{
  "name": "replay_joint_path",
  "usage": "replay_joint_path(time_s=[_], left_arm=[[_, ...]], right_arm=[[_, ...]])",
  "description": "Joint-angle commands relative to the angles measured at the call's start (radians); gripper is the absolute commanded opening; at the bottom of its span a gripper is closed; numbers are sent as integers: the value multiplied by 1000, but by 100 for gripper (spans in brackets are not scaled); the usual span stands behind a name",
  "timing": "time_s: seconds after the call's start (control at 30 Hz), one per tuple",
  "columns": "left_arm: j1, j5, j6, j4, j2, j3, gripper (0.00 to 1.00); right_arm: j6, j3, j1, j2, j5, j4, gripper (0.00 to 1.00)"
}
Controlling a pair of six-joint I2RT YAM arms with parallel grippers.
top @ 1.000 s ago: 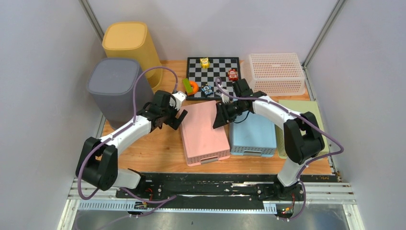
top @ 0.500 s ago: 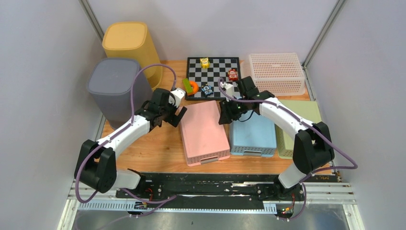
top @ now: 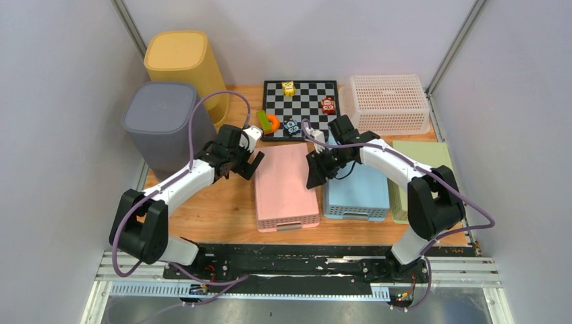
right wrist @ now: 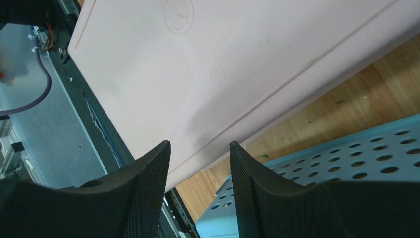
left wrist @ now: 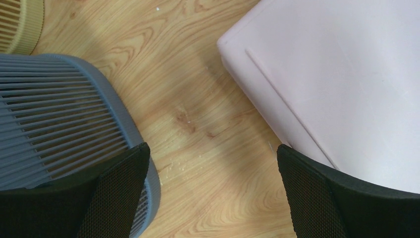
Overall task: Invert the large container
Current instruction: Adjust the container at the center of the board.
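On table (top: 222,209), pink container (top: 287,182) bottom-up, blue basket (top: 357,192) alongside

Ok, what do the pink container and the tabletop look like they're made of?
The pink container looks like moulded plastic, smooth matte: embossed round stamp, perforated end wall. The tabletop is wood or wood-look laminate, with visible grain and small scuffs; which is unclear.

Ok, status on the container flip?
Left gripper open, empty. Right gripper open, empty. Pink container bottom-up, flat on table. Blue basket close beside it.
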Motion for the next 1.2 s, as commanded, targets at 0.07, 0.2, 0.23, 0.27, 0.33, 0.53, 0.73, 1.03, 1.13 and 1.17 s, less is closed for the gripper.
replay_joint_path(time_s=[0.07,0.2,0.23,0.27,0.33,0.53,0.73,1.03,1.13,1.17], left_arm=[[-6,2,-27,34,51,43,100],[-6,-25,-34,36,65,65,100],[-5,-33,-36,37,66,67,100],[-5,-38,-39,36,68,69,100],[-5,-46,-44,37,71,71,100],[-5,-60,-64,29,77,65,100],[-6,-63,-70,19,71,67,100],[-5,-83,-70,6,77,90,100],[-5,-98,-67,6,80,94,100],[-5,-99,-67,4,81,94,100]], right_arm=[[-53,-14,61,41,-85,-45,51],[-53,-3,80,51,-76,-45,51],[-53,3,82,54,-68,-45,52],[-53,10,82,58,-61,-45,52],[-51,27,82,68,-45,-43,52],[-43,81,80,110,9,-36,54],[-28,135,66,142,46,-23,54],[-21,199,60,193,77,-21,55],[-14,220,55,216,82,-16,55],[-11,227,53,223,83,-14,55]])
